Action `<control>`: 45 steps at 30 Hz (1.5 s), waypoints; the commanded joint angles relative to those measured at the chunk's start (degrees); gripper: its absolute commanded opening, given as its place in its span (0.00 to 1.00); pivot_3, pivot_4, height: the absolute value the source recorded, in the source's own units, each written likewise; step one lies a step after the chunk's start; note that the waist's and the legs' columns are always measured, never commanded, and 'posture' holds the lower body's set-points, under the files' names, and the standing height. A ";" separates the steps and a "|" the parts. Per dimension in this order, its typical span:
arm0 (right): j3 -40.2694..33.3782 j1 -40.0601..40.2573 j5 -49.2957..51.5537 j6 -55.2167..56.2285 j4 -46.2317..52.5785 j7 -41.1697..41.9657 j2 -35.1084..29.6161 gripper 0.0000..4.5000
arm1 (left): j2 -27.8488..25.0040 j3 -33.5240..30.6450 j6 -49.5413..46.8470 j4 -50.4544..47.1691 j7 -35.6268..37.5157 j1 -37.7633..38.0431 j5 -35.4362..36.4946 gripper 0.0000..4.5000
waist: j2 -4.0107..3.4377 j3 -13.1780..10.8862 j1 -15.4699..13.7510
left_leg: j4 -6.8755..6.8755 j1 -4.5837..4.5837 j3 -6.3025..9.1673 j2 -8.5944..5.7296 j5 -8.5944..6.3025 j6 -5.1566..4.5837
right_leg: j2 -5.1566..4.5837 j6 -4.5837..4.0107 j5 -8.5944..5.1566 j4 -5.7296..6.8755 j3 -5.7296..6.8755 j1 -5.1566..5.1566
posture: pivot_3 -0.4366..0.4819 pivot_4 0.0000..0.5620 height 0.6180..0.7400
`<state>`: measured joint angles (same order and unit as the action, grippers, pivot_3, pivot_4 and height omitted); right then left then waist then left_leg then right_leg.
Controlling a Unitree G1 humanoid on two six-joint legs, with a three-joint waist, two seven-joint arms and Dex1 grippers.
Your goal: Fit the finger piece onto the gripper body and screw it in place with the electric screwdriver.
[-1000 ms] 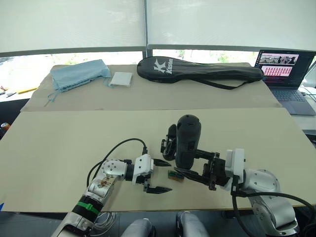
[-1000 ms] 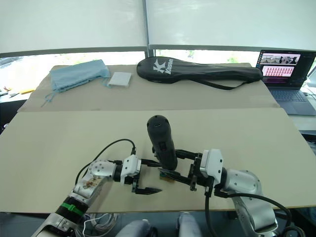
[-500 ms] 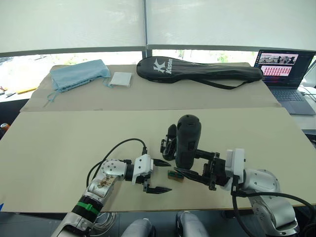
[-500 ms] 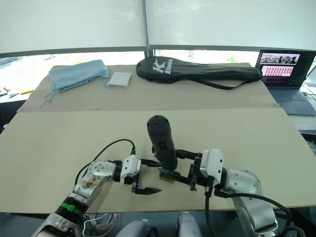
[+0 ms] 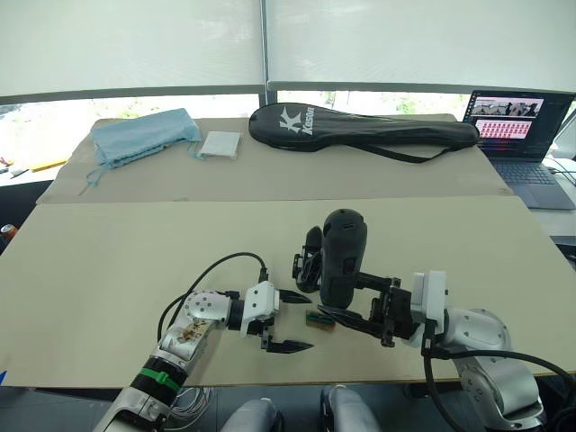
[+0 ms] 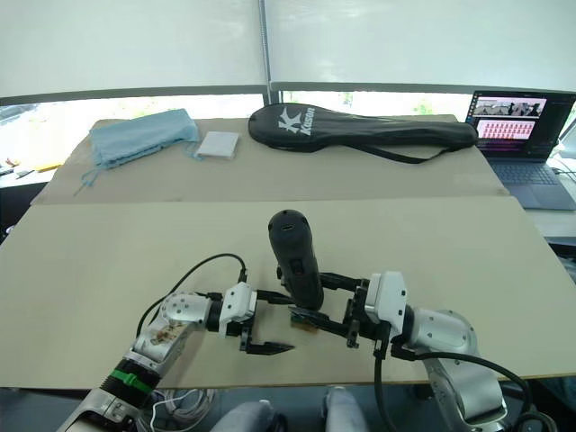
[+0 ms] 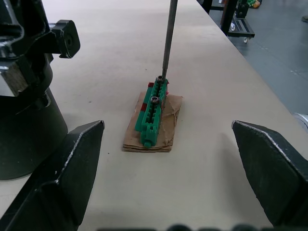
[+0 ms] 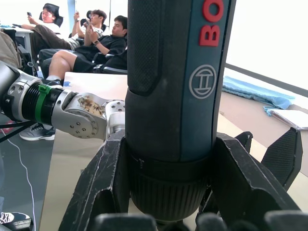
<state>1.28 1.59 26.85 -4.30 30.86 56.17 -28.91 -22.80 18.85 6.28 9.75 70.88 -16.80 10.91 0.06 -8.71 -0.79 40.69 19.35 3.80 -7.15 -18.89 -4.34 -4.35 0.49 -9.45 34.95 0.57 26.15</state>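
One electric screwdriver (image 5: 340, 256) upright, clamped inside right tool (image 5: 351, 317).

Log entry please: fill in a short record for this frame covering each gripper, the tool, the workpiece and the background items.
left gripper: open, empty, fingers either side of the green block
right gripper: shut on the electric screwdriver, held upright
bit: tip down on a screw at one end of the green block
green block: lies on a brown card
gripper body: on the table, beside the screwdriver
background: racket bag, laptop, blue cloth
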 commanded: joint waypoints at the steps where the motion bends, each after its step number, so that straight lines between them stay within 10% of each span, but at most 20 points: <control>1: -1.33 -0.11 2.16 1.43 1.85 -0.38 -0.20 0.43 | -0.29 0.89 -0.13 0.30 0.20 1.45 -0.38 1.00 | 0.00 0.00 0.00 | 0.00 0.00 0.00 0.00 0.00 0.00 | 0.00 0.00 0.00 0.00 0.00 0.00 | 0.48 0.27 1.00; 45: -0.12 0.05 1.08 0.87 1.23 -1.50 -1.08 0.43 | 0.09 1.18 0.33 0.87 0.01 1.62 -0.48 1.00 | 0.00 0.00 0.00 | -0.01 -0.02 0.00 0.00 0.00 0.00 | 0.00 0.00 0.00 -0.01 -0.01 -0.02 | 0.48 0.27 1.00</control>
<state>1.51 1.79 26.71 -4.31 30.78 54.87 -29.79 -22.73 18.83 7.24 9.54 70.68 -16.11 11.02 0.06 -8.70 -0.79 40.69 19.33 3.80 -7.14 -18.89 -4.34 -4.35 0.49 -9.45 34.95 0.57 26.14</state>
